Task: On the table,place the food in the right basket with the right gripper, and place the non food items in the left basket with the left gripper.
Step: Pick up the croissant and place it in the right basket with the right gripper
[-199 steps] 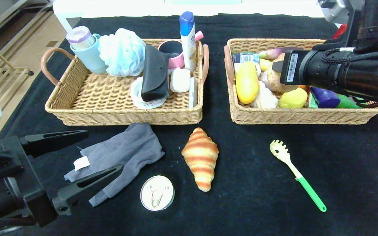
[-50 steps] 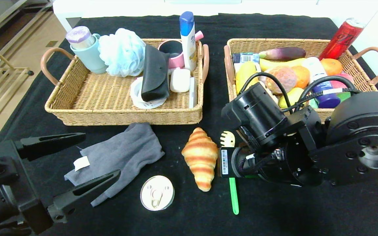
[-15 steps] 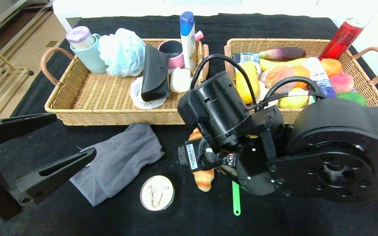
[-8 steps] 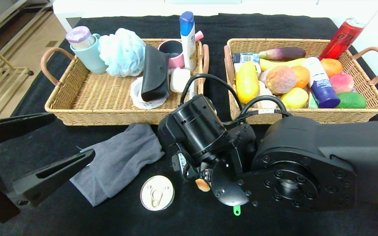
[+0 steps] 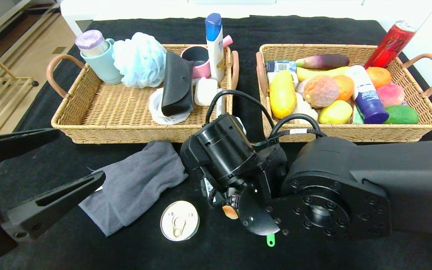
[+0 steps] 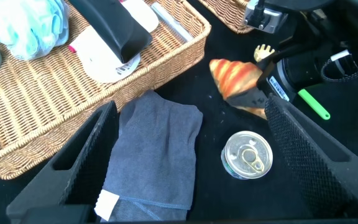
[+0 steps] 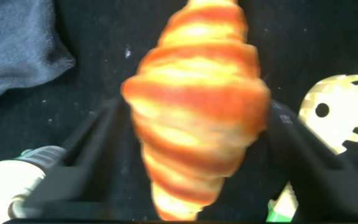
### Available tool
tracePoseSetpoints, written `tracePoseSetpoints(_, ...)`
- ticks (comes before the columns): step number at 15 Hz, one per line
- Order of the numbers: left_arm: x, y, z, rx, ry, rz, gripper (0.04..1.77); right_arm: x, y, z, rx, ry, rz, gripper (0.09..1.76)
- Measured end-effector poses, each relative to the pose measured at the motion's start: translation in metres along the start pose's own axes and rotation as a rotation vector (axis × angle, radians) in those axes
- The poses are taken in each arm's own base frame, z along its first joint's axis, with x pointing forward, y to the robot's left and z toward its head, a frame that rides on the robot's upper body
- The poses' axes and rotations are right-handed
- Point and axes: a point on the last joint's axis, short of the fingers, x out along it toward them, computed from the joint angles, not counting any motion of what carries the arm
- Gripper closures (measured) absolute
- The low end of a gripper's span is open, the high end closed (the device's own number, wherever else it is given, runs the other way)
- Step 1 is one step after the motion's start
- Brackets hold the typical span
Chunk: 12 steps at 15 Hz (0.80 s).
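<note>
Golden croissant (image 7: 197, 106) sits between my right gripper's (image 7: 194, 155) spread fingers (image 7: 79, 158) on the counter (image 5: 313, 251) — left gripper (image 5: 24, 176) hangs open beside the grey cloth (image 5: 135, 183).

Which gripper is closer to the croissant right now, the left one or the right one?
Right. The right gripper straddles the croissant, one finger on each side. The left gripper hangs open over the table's near-left area by the grey cloth, well away from it.

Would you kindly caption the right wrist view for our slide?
Right gripper open astride the croissant, with the pasta spoon and grey cloth alongside.
</note>
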Motion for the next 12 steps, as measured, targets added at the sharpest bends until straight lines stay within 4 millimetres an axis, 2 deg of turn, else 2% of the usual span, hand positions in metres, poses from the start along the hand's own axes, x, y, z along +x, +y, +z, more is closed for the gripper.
tracePoseSetpoints(3,-0.0003,-0.0003,-0.0003,0.007,0.000,-0.003,0.09,0.0022,0.0008,-0.0015,-0.002,0.004,-0.002,0.74)
tracePoseSetpoints(6,-0.0005,-0.0005,-0.0006,0.010,0.001,-0.003,0.09,0.0030,0.0015,-0.0023,-0.005,0.006,-0.002,0.96)
tracePoseSetpoints(8,-0.0006,-0.0005,-0.0006,0.011,0.001,-0.003,0.09,0.0037,0.0020,-0.0030,-0.006,0.008,-0.002,1.03)
tracePoseSetpoints(12,-0.0005,-0.0006,-0.0015,0.012,0.003,-0.003,0.09,0.0050,0.0025,-0.0041,-0.008,0.011,-0.004,1.03)
